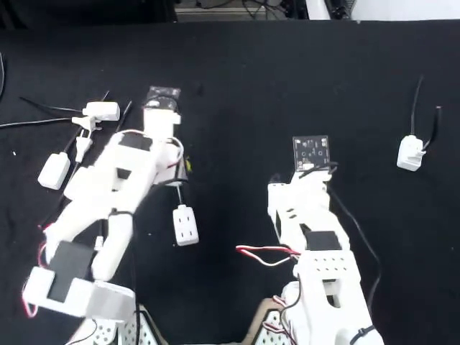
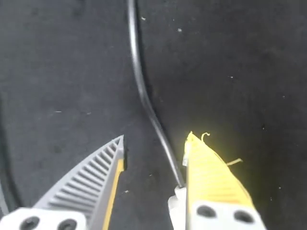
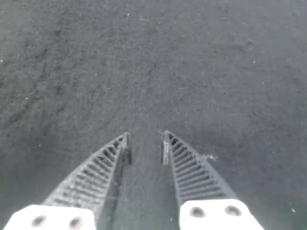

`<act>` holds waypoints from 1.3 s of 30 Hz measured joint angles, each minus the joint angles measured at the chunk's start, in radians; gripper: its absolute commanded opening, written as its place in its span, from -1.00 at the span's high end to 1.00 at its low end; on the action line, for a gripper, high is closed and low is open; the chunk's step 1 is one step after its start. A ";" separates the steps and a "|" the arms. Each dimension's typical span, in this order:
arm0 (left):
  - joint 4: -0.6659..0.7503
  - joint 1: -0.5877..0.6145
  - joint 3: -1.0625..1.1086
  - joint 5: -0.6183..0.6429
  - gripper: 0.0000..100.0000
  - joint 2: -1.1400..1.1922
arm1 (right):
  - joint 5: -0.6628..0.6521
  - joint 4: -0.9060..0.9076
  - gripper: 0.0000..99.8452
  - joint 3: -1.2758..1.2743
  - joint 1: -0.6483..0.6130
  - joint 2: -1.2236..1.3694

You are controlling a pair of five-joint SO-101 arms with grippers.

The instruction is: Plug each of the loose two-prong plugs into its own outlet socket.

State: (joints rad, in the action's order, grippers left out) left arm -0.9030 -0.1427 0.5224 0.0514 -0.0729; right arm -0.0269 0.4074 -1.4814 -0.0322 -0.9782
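Left gripper (image 2: 154, 139) gapes wide with a black cable (image 2: 144, 96) running between its fingers in its wrist view, right gripper (image 3: 146, 136) stands narrowly parted above black worktop (image 3: 153, 57) in its own, and from overhead the white outlet socket (image 1: 185, 224) lies between both arms, one plug (image 1: 410, 153) near the worktop's right edge.

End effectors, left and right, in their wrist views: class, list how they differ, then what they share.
The left end effector has one yellow finger; the right end effector has two grey fingers. A black cord runs between the left's fingers; the right has bare black table between its own. The left gapes wider than the right. Both are open, with ribbed fingers.
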 measured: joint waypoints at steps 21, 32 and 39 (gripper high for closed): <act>-0.273 0.184 -0.026 0.011 0.60 0.094 | 0.000 0.000 0.80 0.000 -0.012 0.000; -0.376 0.186 0.186 -0.152 0.60 -0.135 | 0.000 0.000 0.80 0.000 -0.020 0.000; -0.333 0.046 0.334 -0.221 0.59 -0.385 | 0.000 0.000 0.80 0.003 -0.011 0.000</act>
State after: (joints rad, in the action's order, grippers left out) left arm -1.2359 -0.0967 0.8569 -0.1695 -0.4580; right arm -0.0269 0.4074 -1.4784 -0.0430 -0.9782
